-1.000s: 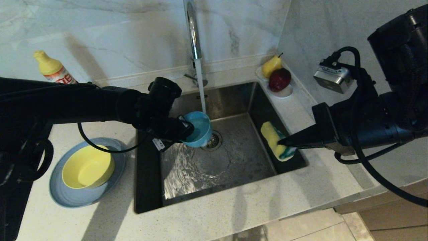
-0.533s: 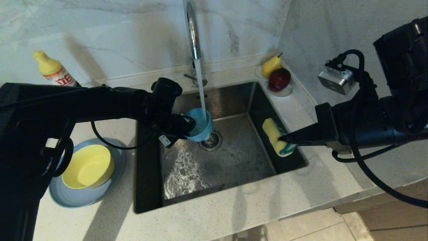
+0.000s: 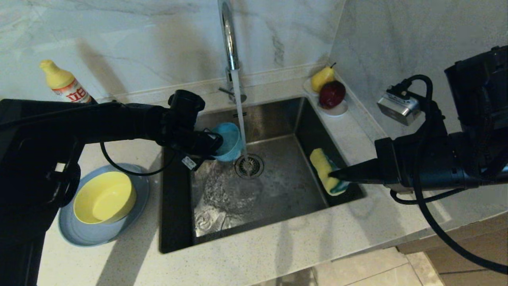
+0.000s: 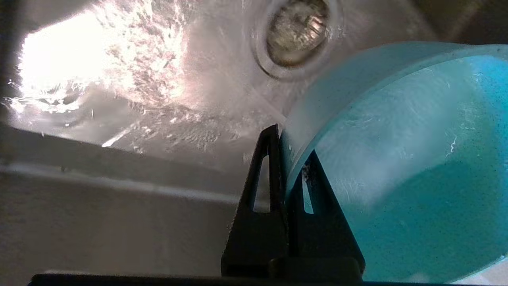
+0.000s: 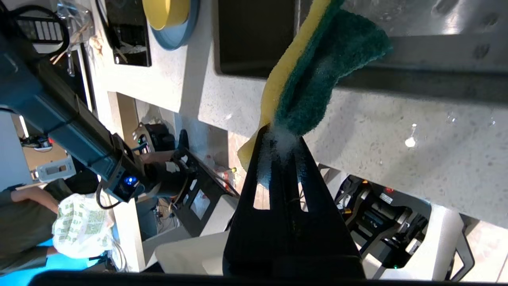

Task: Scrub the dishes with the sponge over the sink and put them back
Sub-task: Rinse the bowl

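Dishes and sponge at the sink

Teal bowl (image 3: 227, 141) hung tilted over the sink (image 3: 274, 190); yellow bowl (image 3: 104, 197) sat in the grey-blue plate (image 3: 69, 232); sponge (image 3: 326, 171) hung folded.

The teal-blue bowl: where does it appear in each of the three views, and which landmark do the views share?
Head view: the teal-blue bowl is over the sink, left of the water stream, held at its rim by the left pincer.
Left wrist view: it fills the right side, its rim between the pincer's fingers.
Right wrist view: not in it.
Shared landmark: the drain strainer, in the head and left wrist views.
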Controlling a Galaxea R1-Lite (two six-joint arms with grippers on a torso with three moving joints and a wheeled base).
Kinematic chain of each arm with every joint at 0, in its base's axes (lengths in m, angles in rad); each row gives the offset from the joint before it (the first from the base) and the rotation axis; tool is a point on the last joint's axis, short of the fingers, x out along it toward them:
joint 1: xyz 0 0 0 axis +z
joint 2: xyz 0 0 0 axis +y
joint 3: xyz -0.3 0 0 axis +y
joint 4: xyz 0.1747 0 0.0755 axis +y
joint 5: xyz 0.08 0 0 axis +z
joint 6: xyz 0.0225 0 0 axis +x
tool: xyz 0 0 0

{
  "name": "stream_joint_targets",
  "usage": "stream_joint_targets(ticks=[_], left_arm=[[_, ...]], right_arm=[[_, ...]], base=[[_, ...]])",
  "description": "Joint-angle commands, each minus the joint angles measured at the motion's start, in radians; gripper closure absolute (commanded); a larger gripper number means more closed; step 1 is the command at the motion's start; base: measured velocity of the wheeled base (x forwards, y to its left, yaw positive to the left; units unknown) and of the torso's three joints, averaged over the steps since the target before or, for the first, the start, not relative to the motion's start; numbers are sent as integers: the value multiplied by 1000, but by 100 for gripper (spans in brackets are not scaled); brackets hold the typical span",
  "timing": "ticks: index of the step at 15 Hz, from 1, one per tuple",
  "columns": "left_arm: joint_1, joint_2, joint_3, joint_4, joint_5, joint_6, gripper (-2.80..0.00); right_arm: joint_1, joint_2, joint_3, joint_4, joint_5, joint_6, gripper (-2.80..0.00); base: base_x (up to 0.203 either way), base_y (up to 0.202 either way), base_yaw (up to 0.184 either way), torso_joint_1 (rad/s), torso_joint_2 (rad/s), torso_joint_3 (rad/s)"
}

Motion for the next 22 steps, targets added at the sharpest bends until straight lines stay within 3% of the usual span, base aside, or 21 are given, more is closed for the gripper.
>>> stream_joint_targets(ticks=[1,15,17,19,22], left_arm=[[0,-14,0,-9,-42,-6,0],[-53,-23,8,-26,-41,15,0],[-61,-18,13,-19,-34,40,0],[-85,-28,34,-18,-6,88,0],[-123,-37,91,-18,125,145,0]], right_arm=[[-3,-25,27,-12,7,3,0],[-26,-72,109,-64,31,2,0],[-28,-74,113,-64,30,2,0],[-29,-76,114,-64,30,2,0],[-31,-74,113,-64,29,1,0]], base=[[0,0,0,0,0,0],[0,0,0,0,0,0],[0,0,0,0,0,0],[0,0,0,0,0,0],[0,0,0,0,0,0]])
